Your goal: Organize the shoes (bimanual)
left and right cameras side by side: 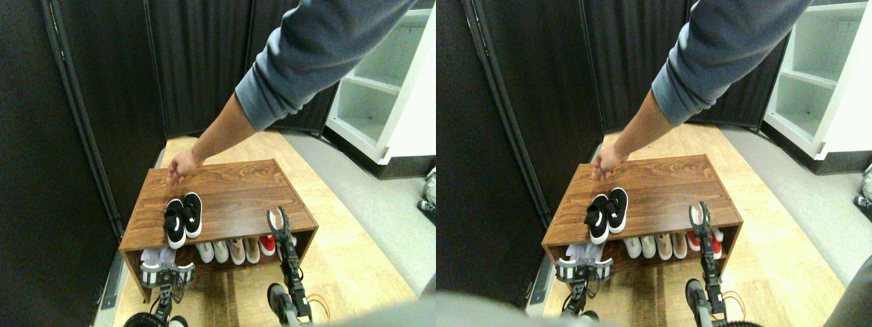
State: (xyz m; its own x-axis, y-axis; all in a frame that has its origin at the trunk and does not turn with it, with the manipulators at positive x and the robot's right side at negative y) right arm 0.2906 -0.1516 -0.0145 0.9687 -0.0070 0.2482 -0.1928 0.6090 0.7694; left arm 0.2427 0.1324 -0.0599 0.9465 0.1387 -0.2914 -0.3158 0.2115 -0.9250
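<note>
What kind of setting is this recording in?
Likely a lab mock-up of a home entryway: a wooden shoe bench with black shoes on top, black curtain partitions behind, and a white shelf unit.

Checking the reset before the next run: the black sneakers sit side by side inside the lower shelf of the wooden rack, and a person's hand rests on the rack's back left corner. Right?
Not quite. The stereo pair view shows the black sneakers side by side on top of the wooden rack, near its front left, not inside the lower shelf. The person's hand is at the back left corner as you said.

Black shoes point(182, 219) atop wooden rack point(238, 187)
</note>
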